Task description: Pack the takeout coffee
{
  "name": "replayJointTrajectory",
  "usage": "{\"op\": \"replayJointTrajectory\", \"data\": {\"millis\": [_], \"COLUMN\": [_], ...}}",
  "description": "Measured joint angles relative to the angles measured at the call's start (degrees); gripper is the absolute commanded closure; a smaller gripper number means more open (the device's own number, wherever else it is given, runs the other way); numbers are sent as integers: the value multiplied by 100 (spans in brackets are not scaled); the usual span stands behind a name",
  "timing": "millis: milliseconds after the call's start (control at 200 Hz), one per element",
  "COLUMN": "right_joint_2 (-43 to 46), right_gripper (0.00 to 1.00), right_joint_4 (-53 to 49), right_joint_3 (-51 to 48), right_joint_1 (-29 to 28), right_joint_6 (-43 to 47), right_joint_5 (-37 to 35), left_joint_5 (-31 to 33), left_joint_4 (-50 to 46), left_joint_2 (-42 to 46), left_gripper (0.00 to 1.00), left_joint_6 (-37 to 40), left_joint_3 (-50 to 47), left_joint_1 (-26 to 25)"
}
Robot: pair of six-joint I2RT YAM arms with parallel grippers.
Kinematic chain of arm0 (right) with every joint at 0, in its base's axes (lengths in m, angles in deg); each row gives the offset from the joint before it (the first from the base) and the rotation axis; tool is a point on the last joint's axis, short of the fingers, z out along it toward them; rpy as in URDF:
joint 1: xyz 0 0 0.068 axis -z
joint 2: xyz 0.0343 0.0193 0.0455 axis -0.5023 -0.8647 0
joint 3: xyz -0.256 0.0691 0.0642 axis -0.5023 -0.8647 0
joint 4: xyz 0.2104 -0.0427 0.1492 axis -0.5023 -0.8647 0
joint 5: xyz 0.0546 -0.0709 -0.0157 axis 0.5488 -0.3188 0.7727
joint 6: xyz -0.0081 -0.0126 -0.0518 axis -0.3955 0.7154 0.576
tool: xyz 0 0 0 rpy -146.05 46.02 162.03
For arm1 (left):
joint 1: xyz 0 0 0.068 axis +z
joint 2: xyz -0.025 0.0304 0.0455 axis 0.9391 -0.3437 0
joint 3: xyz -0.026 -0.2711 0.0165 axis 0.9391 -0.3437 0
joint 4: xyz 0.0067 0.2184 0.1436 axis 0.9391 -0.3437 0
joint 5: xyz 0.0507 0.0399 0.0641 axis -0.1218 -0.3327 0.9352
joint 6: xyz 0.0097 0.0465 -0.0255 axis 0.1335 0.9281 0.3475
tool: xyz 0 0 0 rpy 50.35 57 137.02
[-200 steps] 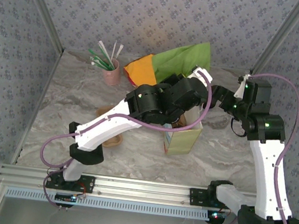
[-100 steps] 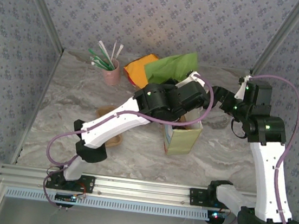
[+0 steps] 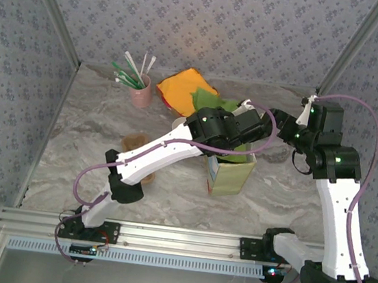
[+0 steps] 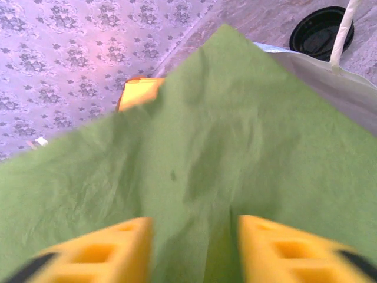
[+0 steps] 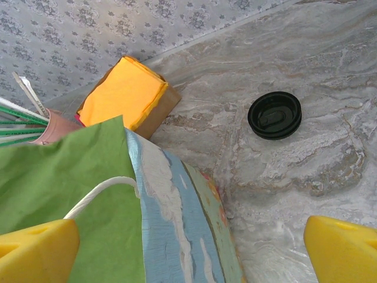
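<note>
Working from the left, the left gripper [image 4: 191,227] is seen with its two yellow foam fingers [image 4: 112,244] parted. A sheet of green tissue paper [image 4: 206,153] lies across the gap and spreads ahead of the fingertips; it is not pinched. Ahead and to the left of this gripper, an orange napkin stack [image 4: 138,91] is partly covered by the sheet. Ahead and to the right, the pale rim of the paper bag [image 4: 330,82] and its white handle [image 4: 344,32] are visible. Beyond the handle, the takeout coffee [image 4: 321,32] stands on the marble table [image 4: 259,17]. Its round black lid is presented from above, and the brown cup wall under the lid cannot be made out.

The right gripper [image 5: 191,230] is seen wide open, with nothing clamped between its yellow fingers. Beneath it, toward its left finger, the green tissue paper and the blue-and-white printed side of the paper bag are located. Ahead and to its left, a pink cup [image 5: 59,127] holding straws is placed beside the orange napkin stack. Ahead and slightly to the right of this gripper, the takeout coffee rests on bare marble, well apart from the paper bag.
</note>
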Motion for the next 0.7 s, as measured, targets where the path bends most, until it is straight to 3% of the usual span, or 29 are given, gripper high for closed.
{"op": "replayJointTrajectory", "data": {"millis": [50,160,190,285,320,455,590,700], "right_joint_2": [-15,-42,-46,-52,-59,-101,-133,-173], "right_gripper": [0,0,0,0,0,0,0,0], "right_joint_4": [0,2,2,7,11,26,63,66], "right_joint_3": [0,0,0,0,0,0,-4,-4], "right_joint_1": [0,0,0,0,2,22,35,63], "right_joint_6": [2,2,0,2,0,0,0,0], "right_joint_5": [2,17,17,17,20,20,20,17], "left_joint_5": [-101,-291,-330,-448,-498,-743,-925,-1058], "left_joint_4": [17,116,151,223,262,413,527,564], "left_joint_2": [0,7,15,39,55,175,356,483], "left_gripper": [31,28,23,20,14,13,1,0], "left_joint_6": [-26,-28,-26,-28,-33,-70,-116,-192], "left_joint_3": [0,0,0,2,2,13,31,35], "left_joint_1": [11,9,11,24,33,142,332,562]}}
